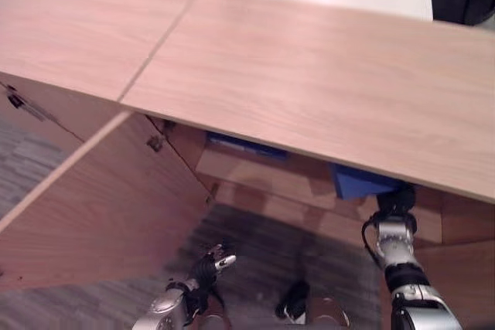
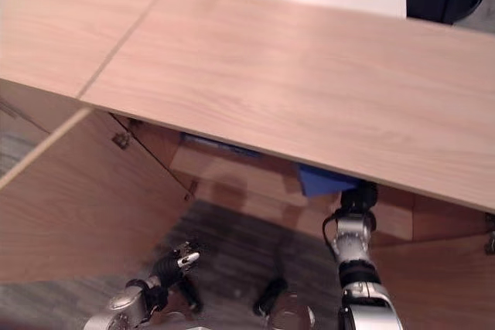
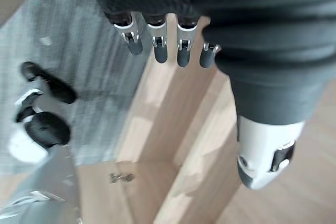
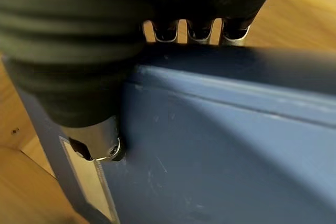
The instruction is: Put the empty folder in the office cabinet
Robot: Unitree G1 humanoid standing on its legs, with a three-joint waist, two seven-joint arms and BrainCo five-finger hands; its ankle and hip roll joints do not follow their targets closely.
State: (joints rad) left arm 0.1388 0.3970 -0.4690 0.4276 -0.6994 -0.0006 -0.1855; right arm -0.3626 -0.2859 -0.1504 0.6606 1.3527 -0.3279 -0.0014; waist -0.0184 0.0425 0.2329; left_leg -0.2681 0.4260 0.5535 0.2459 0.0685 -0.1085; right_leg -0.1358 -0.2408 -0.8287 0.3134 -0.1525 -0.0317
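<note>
Blue folder (image 4: pixel 226 145) is pinched by the right hand (image 4: pixel 100 66) inside the cabinet (image 1: pixel 255 183); push it level, fully onto the shelf (image 1: pixel 271 179). Left hand (image 3: pixel 157 45) hangs relaxed, holding nothing.

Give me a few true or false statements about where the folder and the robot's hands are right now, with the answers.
1. The blue folder is inside the cabinet, under its wooden top. True.
2. The left hand holds the folder. False: it hangs free, fingers straight, over the grey carpet.
3. The right hand grips the folder. True.
4. The cabinet door is closed. False: it stands swung open on the robot's left.
</note>
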